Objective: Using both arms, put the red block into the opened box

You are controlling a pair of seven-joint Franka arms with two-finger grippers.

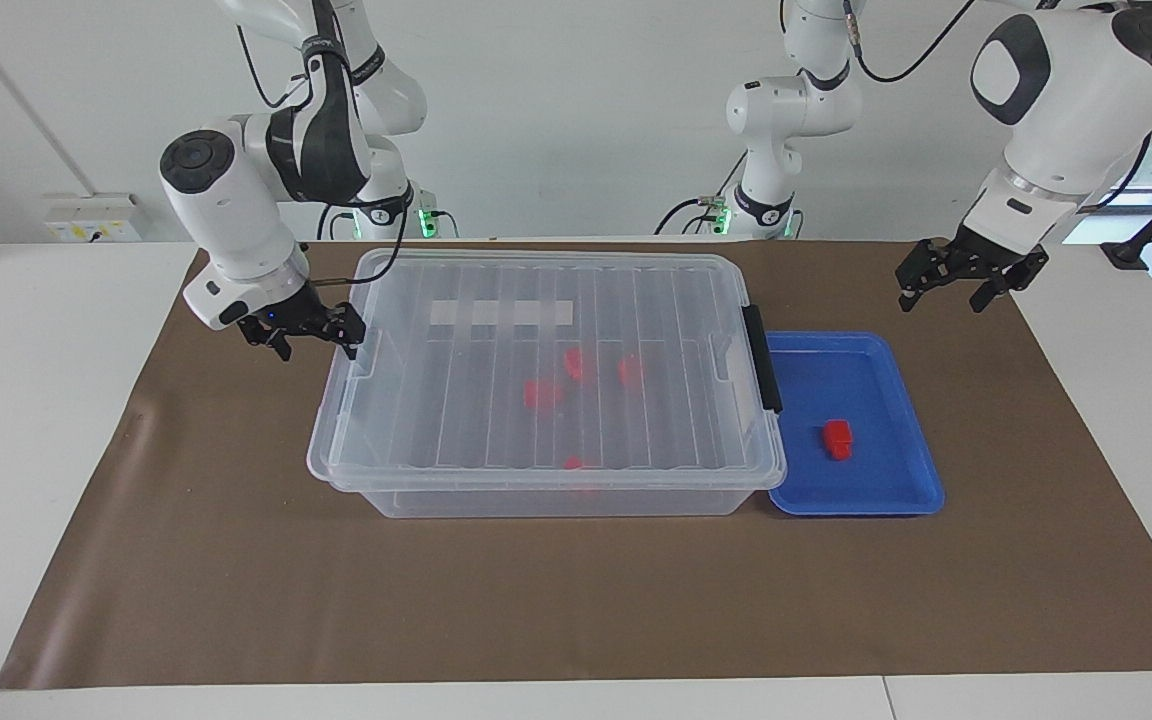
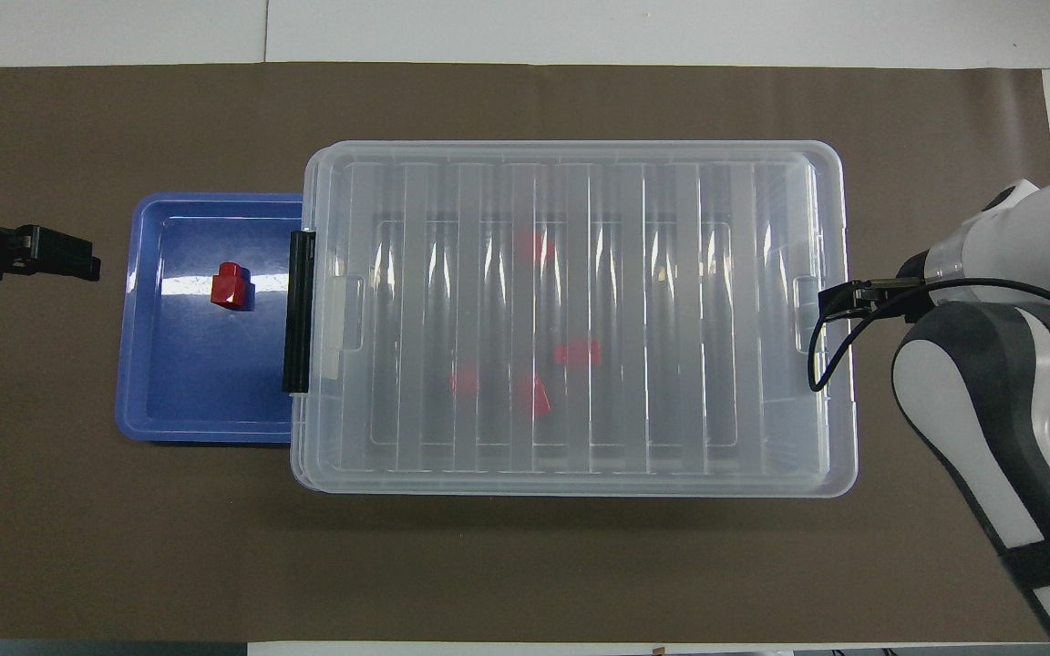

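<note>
Red block (image 1: 837, 437) waits in the blue tray (image 1: 886, 500) beside your lidded box (image 1: 546, 370); right gripper (image 1: 303, 333) gapes empty at its lid edge, left gripper (image 1: 966, 280) empty above. Opening and placing remain.

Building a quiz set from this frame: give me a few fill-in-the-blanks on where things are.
1. The loose red block lies in the blue ____.
2. The tray sits beside the box, toward the ____ arm's end of the table.
3. The box's lid is ____ the box.
4. The right gripper is at the lid's edge; the left gripper hangs near the ____.

Missing: tray; left; on; tray
</note>
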